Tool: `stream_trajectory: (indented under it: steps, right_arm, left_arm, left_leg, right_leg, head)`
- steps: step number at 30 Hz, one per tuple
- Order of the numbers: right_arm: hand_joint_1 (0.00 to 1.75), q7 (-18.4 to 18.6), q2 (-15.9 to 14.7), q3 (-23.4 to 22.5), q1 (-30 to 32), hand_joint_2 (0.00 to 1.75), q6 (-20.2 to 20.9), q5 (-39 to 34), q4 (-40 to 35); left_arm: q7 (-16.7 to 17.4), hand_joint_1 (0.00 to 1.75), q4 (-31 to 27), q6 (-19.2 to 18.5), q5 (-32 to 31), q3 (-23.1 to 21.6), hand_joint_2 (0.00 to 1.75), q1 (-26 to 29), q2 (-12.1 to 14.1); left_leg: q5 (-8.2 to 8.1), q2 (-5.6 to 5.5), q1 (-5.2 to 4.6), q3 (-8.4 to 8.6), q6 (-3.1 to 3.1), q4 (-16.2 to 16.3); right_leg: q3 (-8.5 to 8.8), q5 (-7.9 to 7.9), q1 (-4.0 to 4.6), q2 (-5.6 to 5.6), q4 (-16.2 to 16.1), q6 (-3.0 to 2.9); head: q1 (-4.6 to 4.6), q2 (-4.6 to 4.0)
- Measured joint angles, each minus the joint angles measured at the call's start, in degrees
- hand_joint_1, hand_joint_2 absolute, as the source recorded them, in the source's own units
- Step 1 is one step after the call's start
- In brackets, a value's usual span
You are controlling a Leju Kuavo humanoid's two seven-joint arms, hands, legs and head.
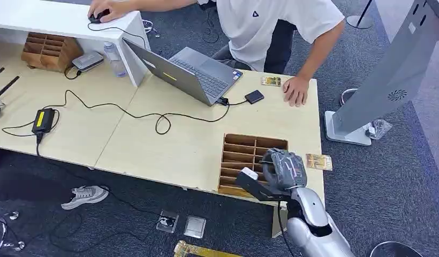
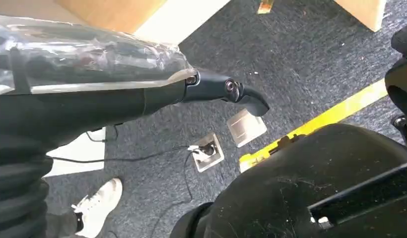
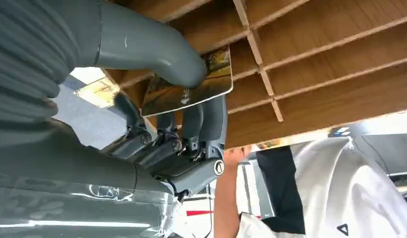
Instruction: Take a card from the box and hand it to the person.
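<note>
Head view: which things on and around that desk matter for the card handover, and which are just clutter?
Job:
- right hand, pinching the card
- wooden box with slots
- person's hand resting on the desk

Lying about:
- laptop
- black charger
- second wooden box
- water bottle
- loose cards on the desk
- shoe on the floor

Wooden table [image 1: 169, 144]: box [image 1: 249, 155], laptop [image 1: 190, 72]

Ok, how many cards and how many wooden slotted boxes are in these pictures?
Cards: 3 (one pinched in the right hand, one right of the near box, one by the person's hand)
Wooden slotted boxes: 2 (near, far)
Total: 5
</note>
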Motion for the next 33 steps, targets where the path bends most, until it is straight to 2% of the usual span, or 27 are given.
stream_trajectory:
  steps: [9, 13, 19, 21, 27, 28, 33]
  right_arm:
    - [1.73, -1.75, 0.63, 0.35, -0.39, 1.75, -1.72, -0.92, 0.02]
    - [1.68, -2.54, 1.49, 0.48, -1.26, 1.75, -4.35, -1.29, 0.02]
    - [1.75, -2.86, 2.49, 0.37, -2.8, 1.75, -8.89, -1.84, -0.37]
    - [1.68, -2.86, 2.54, 0.15, -3.4, 1.75, -10.34, -1.86, -1.01]
    - [1.66, -2.84, 2.54, -1.55, -3.97, 1.75, -15.28, -2.21, -4.33]
    - [1.61, -2.86, 2.54, -1.73, -3.92, 1.75, -15.69, -2.14, -4.83]
    - [1.61, -2.86, 2.54, -1.81, -3.91, 1.75, -15.8, -2.1, -4.98]
  left_arm:
    - [-1.07, 0.0, 0.13, -0.07, -0.52, -0.02, 1.75, -0.12, 0.0]
    - [-1.79, 0.0, 0.22, -0.07, -0.96, -0.02, 1.75, -0.26, 0.0]
    - [-2.95, 0.0, 0.72, 0.17, -1.88, -0.09, 1.75, -0.49, 0.0]
    - [-3.06, 0.0, 0.79, 0.17, -2.21, -0.11, 1.75, -0.57, 0.0]
    - [-3.26, 0.0, 0.81, 0.09, -3.34, -0.11, 1.75, -0.68, 0.02]
    - [-3.34, 0.0, 0.81, 0.09, -3.37, -0.11, 1.75, -0.69, 0.02]
    - [-3.41, 0.0, 0.81, 0.09, -3.37, -0.11, 1.75, -0.69, 0.02]
  left_leg:
    - [0.0, 0.0, 0.0, -0.02, 0.0, 0.0]
    - [0.0, 0.0, 0.0, -0.02, 0.0, 0.0]
    - [0.01, 0.0, 0.0, -0.01, 0.0, 0.0]
    - [0.01, 0.0, 0.0, 0.0, 0.0, 0.0]
    - [0.0, 0.0, 0.0, 0.0, 0.0, 0.01]
    - [0.0, 0.0, 0.0, 0.0, 0.0, 0.01]
    - [0.0, 0.0, 0.0, 0.0, 0.0, 0.01]
  right_leg:
    - [0.01, 0.0, 0.0, 0.0, 0.01, 0.0]
    - [0.0, 0.0, 0.0, 0.0, 0.02, 0.0]
    - [0.01, 0.0, 0.0, -0.01, 0.02, 0.0]
    - [0.01, 0.01, 0.0, 0.0, 0.01, 0.0]
    - [0.0, 0.01, 0.0, 0.0, 0.01, 0.0]
    - [0.0, 0.01, 0.0, 0.0, 0.01, 0.0]
    - [0.0, 0.01, 0.0, 0.0, 0.01, 0.0]
  head:
    - [0.02, 0.0]
    - [0.02, 0.0]
    - [0.02, 0.0]
    - [0.02, 0.0]
    - [0.04, 0.0]
    - [0.02, 0.0]
    - [0.04, 0.0]
